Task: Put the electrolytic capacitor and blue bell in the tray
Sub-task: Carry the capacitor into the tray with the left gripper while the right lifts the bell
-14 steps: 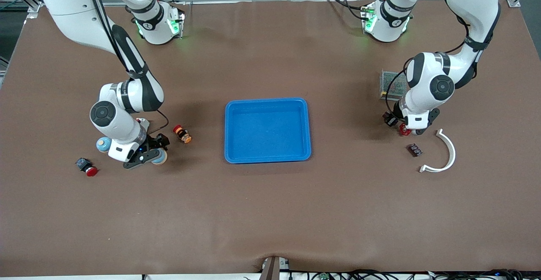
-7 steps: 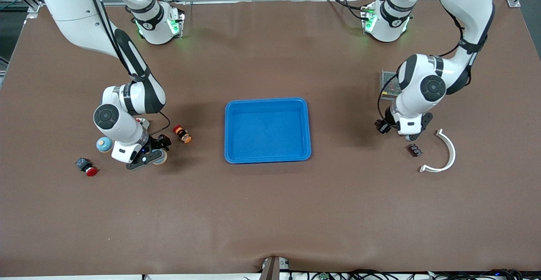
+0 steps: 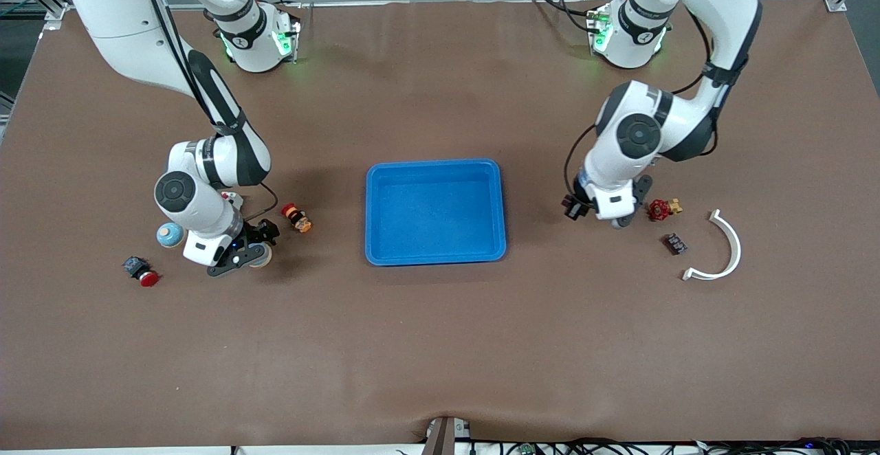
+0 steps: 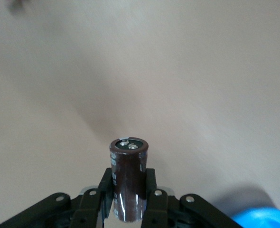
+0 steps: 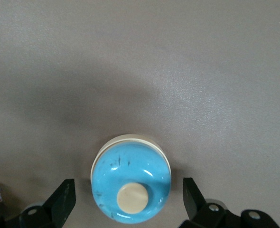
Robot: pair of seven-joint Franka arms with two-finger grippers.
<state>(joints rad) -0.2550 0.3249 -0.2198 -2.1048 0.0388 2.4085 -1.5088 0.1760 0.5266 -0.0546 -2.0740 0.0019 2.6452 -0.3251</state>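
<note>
The dark-brown electrolytic capacitor with a silver top stands upright between the fingers of my left gripper, which is shut on it. That left gripper hangs over the table between the blue tray and a red valve; a corner of the tray shows in the left wrist view. The blue bell, glossy with a cream button on top, sits on the table. My right gripper is open, one finger on each side of the bell and apart from it. In the front view the bell lies under the right gripper.
A second light-blue round thing, a black-and-red button and an orange, red-capped part lie around the right arm. The red valve, a small dark chip and a white curved piece lie at the left arm's end.
The left arm has carried the capacitor away from the red valve toward the tray, uncovering the valve. The right gripper has barely shifted around the bell.
</note>
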